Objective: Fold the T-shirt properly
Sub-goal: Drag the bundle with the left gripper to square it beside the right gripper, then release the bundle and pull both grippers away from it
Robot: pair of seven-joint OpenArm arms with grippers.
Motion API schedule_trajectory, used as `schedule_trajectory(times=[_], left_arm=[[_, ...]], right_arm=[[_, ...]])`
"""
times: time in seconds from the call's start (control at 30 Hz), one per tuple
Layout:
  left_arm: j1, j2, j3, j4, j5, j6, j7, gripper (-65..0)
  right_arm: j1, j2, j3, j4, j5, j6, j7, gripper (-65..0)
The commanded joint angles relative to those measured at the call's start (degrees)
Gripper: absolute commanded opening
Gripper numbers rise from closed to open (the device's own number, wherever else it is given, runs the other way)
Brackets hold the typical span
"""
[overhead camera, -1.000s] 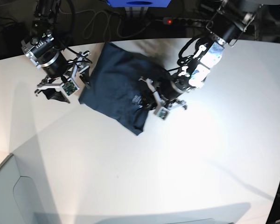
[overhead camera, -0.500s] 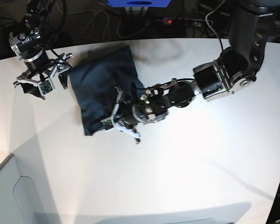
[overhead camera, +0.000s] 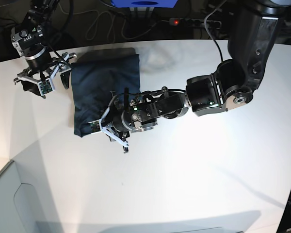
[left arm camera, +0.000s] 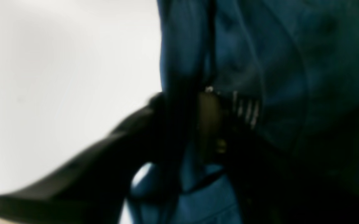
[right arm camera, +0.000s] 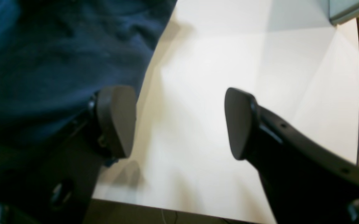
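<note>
Well, my left fingers (left arm camera: 212,124) straddled a fold of the T-shirt (overhead camera: 89,97), though whether they pinched it I couldn't tell. If this was a release, I needed them wide before lifting straight up, lest they drag the fold askew. My right fingers (right arm camera: 115,124) stood apart beside the far edge, gripping nothing. The shirt lay folded on the counter (overhead camera: 136,194), beneath my left arm.

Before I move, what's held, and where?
Right gripper: nothing, open. Left gripper: an edge of the T-shirt runs between its fingers; whether gripped, can't tell.
</note>
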Motion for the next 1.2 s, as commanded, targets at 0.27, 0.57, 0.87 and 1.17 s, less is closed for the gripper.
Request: schedule_trajectory(times=[0.27, 0.57, 0.87, 1.17], left_arm=[[-3.36, -2.82, -11.69, 6.61, 0.01, 0.62, -1.08, -40.1], [5.87, -18.2, -34.46, 24.45, -0.26, 1.06, -0.2, -40.3], [42.62, -23.3, -80.88, 38.61, -0.52, 0.62, 5.07, -40.3], [56.94, -16.97, -100.31, 39.31, -0.52, 0.54, 5.07, -40.3]], right_arm=[[-0.41, 0.21, -0.1, 1.08, 0.71, 0.6, 1.13, -22.5], [-0.41, -3.57, -0.28, 3.1, 0.89, 0.6, 1.22, -45.5], [-3.75, -5.49, -8.72, 2.83, 0.98, 0.6, 1.57, -65.0], [-2.52, -5.49, -10.3, -4.38, 0.71, 0.6, 1.57, -64.9]])
